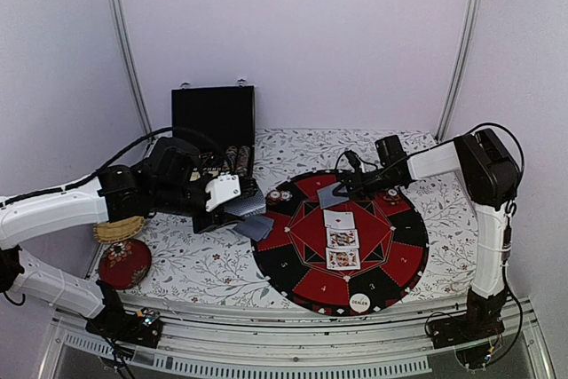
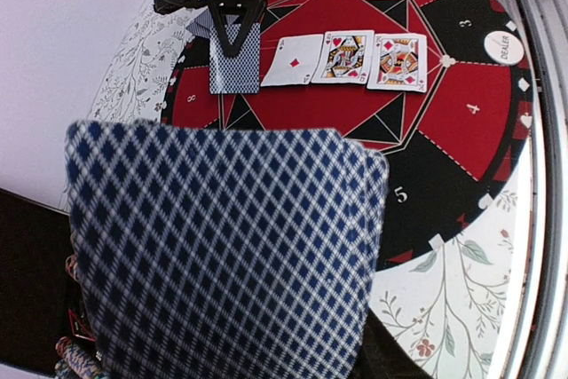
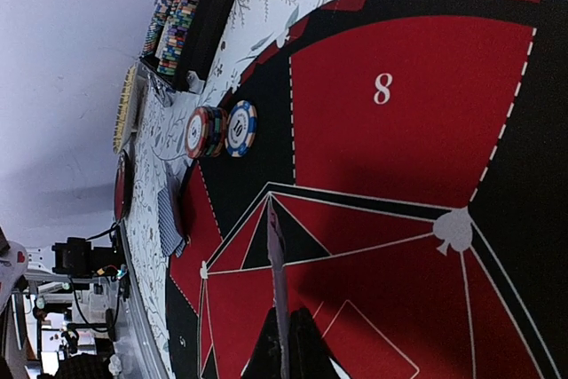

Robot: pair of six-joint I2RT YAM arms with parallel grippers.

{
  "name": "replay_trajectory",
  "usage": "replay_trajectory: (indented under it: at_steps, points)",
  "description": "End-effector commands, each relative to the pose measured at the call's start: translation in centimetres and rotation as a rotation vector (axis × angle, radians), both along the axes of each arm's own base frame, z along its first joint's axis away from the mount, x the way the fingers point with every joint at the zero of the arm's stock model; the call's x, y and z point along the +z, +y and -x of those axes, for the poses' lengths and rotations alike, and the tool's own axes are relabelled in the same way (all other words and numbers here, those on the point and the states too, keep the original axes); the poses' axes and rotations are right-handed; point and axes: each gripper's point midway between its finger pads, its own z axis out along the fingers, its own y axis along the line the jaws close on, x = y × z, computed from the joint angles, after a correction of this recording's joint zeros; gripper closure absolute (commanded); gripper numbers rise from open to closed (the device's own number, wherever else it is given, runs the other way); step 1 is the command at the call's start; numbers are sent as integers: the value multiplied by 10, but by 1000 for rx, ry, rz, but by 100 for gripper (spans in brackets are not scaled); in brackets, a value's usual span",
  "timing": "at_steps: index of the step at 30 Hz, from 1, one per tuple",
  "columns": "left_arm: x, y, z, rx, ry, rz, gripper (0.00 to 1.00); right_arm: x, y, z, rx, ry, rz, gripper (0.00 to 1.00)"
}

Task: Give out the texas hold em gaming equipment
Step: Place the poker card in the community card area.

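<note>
The left jaws, halfway open, grip a deck; the right jaws are pinched tight on one card over the mat, near three face-up cards.

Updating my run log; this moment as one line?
left gripper: part open, holding blue-checked card deck; right gripper: shut on single blue-checked card over round red-black mat; three face-up white cards on mat

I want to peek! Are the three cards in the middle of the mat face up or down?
Face up. The three cards on the mat show white faces with red pips and picture figures.
</note>
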Motion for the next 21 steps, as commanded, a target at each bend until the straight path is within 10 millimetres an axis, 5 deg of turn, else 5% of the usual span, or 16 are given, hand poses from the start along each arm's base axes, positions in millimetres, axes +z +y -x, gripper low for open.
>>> replay_trajectory:
  at_steps: [1,9,21]
  points:
    - [1,-6,6,-29,-6,12,54,-2,7,-15,9,-11,-44,98]
    - [-2,-6,6,-29,-1,6,54,-30,-6,-20,-27,24,31,98]
    - [-1,-4,5,-21,-7,4,54,-42,-20,-13,-26,19,143,98]
